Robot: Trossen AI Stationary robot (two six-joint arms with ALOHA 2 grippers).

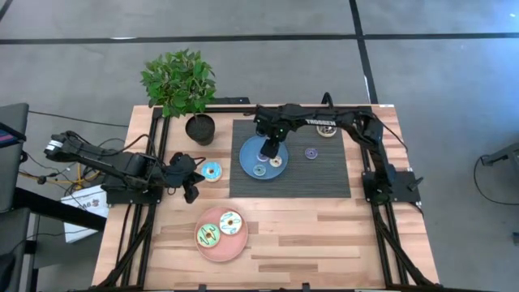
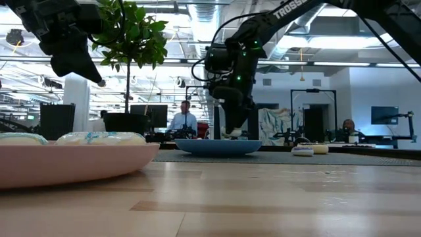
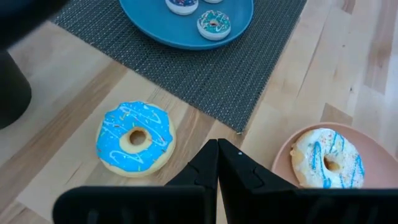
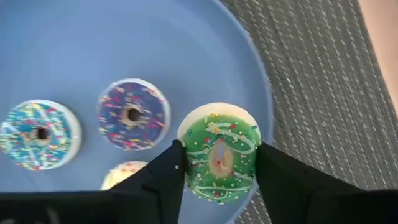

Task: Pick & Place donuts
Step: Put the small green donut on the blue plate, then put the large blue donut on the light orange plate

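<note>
We see the right gripper (image 4: 216, 163) over the blue plate (image 1: 250, 159), centre of the high view, its dark fingers (image 4: 163, 177) opening around a green mini donut (image 4: 220, 152). The donut is a round ring, so it has no long axis; its iced, sprinkled face is turned toward the wrist camera. Flat on the smooth plate lie a purple mini (image 4: 132, 115), a blue mini (image 4: 38, 134) and part of a cream one (image 4: 124, 172). The plate sits on a ribbed dark mat (image 1: 324, 174) on the pale wooden counter (image 1: 324, 235).

The left gripper (image 3: 217, 163) hangs left of centre, fingers pressed together on nothing, beside the light blue donut (image 3: 135, 138). A white donut (image 3: 327, 158) and a green donut (image 1: 208, 236) lie flat on the pink plate (image 1: 219, 249).
</note>
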